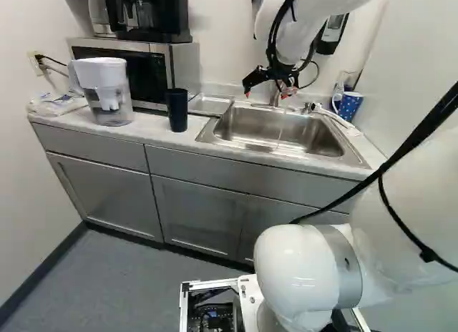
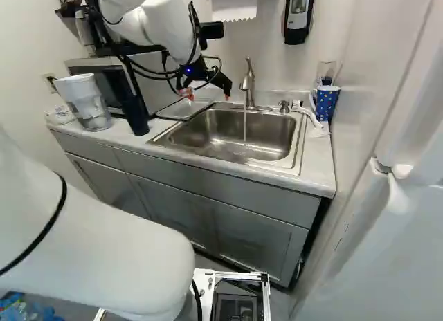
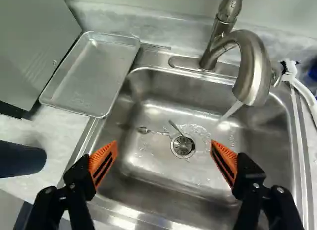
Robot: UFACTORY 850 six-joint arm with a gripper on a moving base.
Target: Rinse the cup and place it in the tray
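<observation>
The gripper (image 1: 266,95) is held above the sink (image 2: 297,151), its fingers spread wide. The dark cup (image 1: 177,110) is stood left of the sink, near the tray (image 3: 91,76). In the sink, apparently, a spoon (image 3: 143,131) is seen.

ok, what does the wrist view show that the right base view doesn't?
Wrist view only: small metal spoon, round metal drain and a second thin metal handle reaching it.

Right base view only: white-topped clear pitcher, hanging white paper towel, black-and-grey wall dispenser.

Both: stainless sink, curved metal faucet running, shallow metal tray, dark blue tumbler, black tool with orange pads, open. Blue dotted cup: probably just a blue edge in the wrist view.
</observation>
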